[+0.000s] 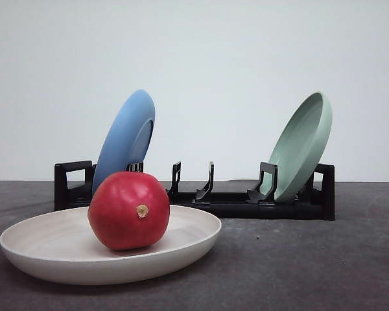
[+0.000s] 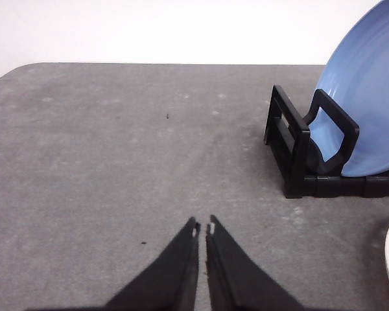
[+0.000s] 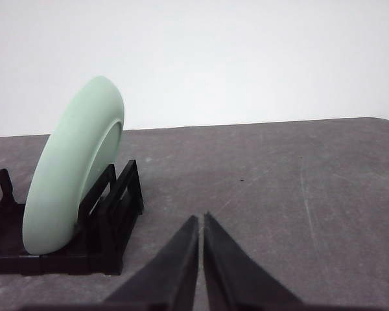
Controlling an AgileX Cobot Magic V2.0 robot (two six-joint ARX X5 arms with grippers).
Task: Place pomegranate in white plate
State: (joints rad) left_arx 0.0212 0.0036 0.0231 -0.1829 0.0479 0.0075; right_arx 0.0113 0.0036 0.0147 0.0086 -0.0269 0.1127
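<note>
Pomegranate (image 1: 128,210) resting in white plate (image 1: 39,243), left hand (image 2: 203,228) and right hand (image 3: 201,219) each shut, empty.

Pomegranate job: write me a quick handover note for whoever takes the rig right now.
Left gripper: shut, empty, over bare table beside the rack.
Right gripper: shut, empty, over bare table near the green plate.
Pomegranate sits in the white plate at front left, stem nub toward the camera.
Blue plate and green plate stand in the rack.
Done: the placement looks complete.
Left: nothing apparent; just confirm the fruit stays settled.
</note>
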